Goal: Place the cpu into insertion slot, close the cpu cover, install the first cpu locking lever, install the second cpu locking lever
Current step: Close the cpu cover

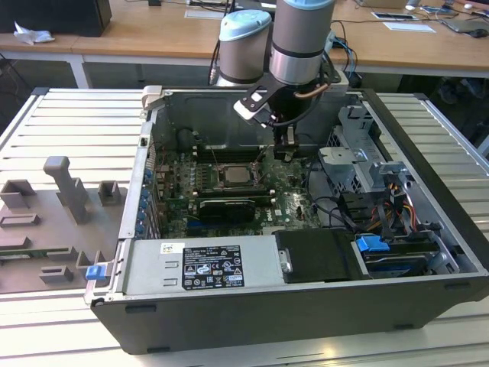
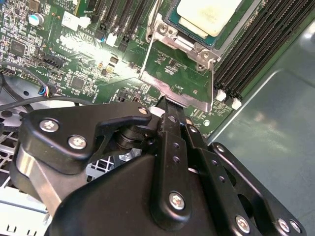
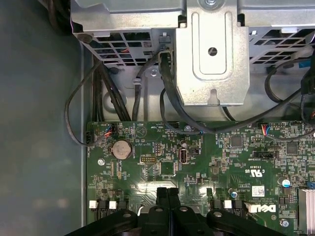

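Step 1 looks done. In the second wrist view the cpu (image 2: 209,14) sits flat in the insertion slot (image 2: 189,43), pale top up. The cpu cover (image 2: 176,93) is not down: its silvery frame stands swung away from the slot, with green board showing through its window. So by my reckoning 3 steps are left, the cover and the 2 locking levers, which can't latch while that frame is open.

The hand (image 2: 166,104) has its fingers pressed together with no gap, tips right at the cover's free edge. I'd say it is touching, but I can't tell whether the thin plate is pinched between them.

It's tight quarters in there. Long memory slots (image 2: 246,59) run just beside the slot and a black ribbed card (image 1: 225,206) lies near it. The drive cage (image 1: 359,157) and loose black cables (image 3: 167,98) crowd the arm on the exterior view's right. All of it sits inside the case (image 1: 252,325) on the slatted worktop (image 1: 61,130).
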You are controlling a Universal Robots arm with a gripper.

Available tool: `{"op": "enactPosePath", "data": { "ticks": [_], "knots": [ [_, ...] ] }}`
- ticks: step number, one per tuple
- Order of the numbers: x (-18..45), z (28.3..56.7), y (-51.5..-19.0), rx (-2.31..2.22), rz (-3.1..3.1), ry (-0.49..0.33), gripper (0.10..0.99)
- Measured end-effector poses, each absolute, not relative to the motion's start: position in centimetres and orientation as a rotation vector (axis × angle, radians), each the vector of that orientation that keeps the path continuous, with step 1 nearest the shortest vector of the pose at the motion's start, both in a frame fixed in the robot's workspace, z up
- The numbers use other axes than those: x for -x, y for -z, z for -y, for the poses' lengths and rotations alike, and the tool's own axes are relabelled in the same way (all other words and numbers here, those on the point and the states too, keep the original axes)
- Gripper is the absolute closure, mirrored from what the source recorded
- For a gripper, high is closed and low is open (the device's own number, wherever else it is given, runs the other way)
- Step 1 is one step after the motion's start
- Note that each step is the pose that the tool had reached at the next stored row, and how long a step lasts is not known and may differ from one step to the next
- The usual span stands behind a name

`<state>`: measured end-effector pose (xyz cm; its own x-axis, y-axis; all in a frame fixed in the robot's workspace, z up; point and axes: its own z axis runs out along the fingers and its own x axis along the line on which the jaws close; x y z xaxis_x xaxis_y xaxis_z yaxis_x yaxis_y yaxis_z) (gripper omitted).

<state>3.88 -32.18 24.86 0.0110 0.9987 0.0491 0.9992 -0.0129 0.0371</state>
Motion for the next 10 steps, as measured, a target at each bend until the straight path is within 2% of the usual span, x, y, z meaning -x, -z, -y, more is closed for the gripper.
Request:
{"op": "enactPosePath", "data": {
  "ticks": [10],
  "knots": [
    [-3.71,32.18,-24.84,2.228,2.202,0.095,0.98]
  ]
}}
